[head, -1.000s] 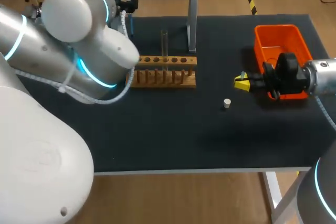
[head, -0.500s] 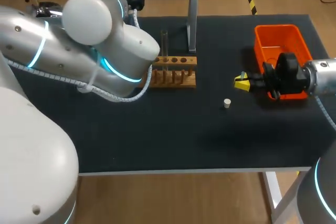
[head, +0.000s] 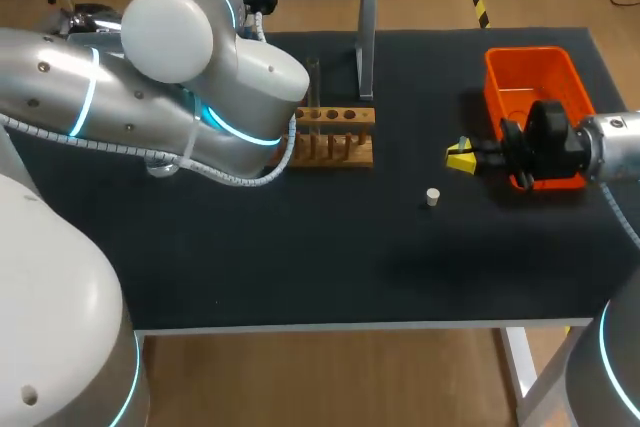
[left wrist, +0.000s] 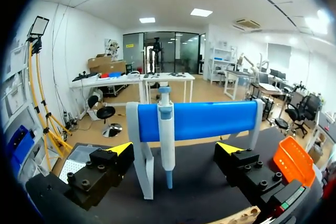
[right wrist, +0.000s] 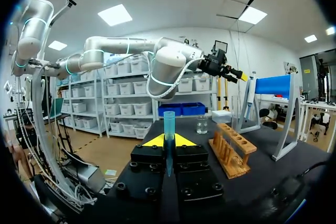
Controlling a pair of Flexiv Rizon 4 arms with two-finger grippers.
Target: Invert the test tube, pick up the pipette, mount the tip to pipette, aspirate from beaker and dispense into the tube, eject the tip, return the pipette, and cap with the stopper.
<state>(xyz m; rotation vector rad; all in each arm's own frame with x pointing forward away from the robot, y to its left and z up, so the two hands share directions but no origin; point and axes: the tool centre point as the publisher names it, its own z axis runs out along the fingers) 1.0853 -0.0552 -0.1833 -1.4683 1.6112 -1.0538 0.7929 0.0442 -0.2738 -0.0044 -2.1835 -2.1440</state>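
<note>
Bright, even overhead light; soft shadows on the dark table (head: 330,267), sheen on the left arm (head: 60,87).

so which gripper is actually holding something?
Right gripper: it's shut on the blue pipette tip, upright between its fingers. Left gripper is open and empty, pipette hanging on the stand ahead of it.

- In the head view the left arm (head: 180,97) hides the beaker (right wrist: 202,125) and the rack's (head: 335,137) left end.
- The right arm's wrist (head: 550,142) covers the orange bin's (head: 525,82) near wall.
</note>
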